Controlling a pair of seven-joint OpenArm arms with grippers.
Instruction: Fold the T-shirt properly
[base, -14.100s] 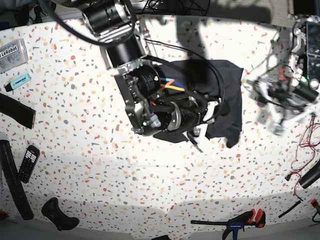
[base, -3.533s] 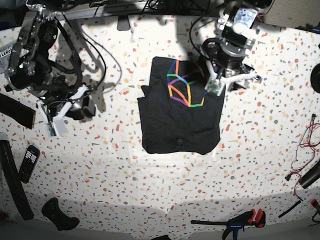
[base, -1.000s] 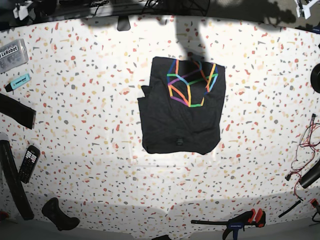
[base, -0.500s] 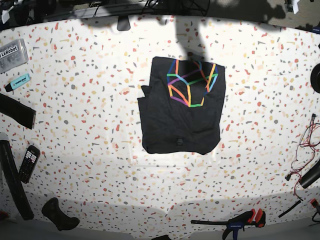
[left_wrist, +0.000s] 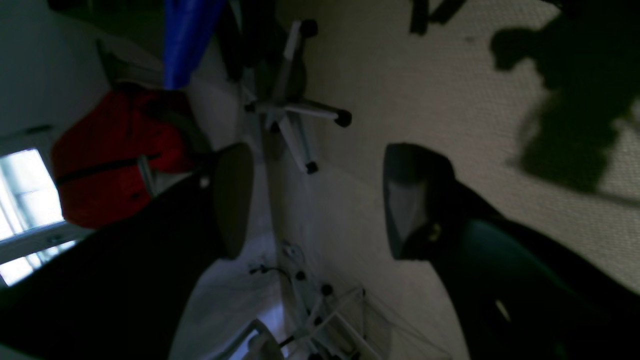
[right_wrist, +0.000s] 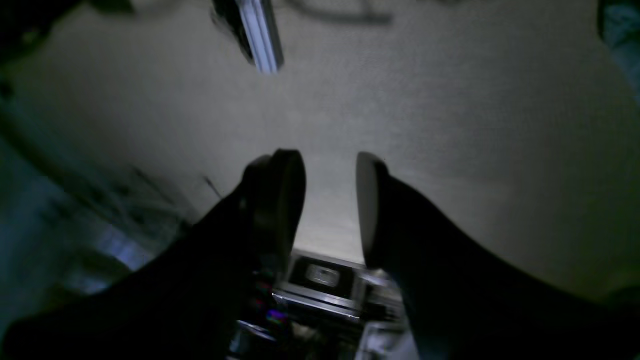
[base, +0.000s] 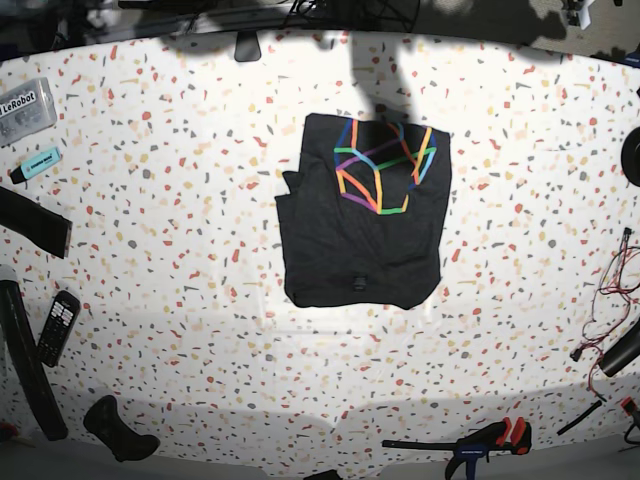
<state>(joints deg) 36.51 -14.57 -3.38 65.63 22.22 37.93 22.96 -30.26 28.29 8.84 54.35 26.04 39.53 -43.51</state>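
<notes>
Base view: the T-shirt (base: 362, 224) lies folded in a neat rectangle mid-worktop (base: 200, 300), print up; both arms have withdrawn since seconds ago, so folding looks finished.

Left wrist: the left gripper (left_wrist: 315, 200) has fingers released, empty.

Right wrist: the right gripper (right_wrist: 330, 205) is parted, empty.

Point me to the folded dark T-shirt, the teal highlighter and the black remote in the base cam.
folded dark fabric T-shirt (base: 360, 250), base view, plain lower panel
teal highlighter pen (base: 36, 163), base view, middle of barrel
black remote control with keypad (base: 57, 326), base view, keypad
</notes>
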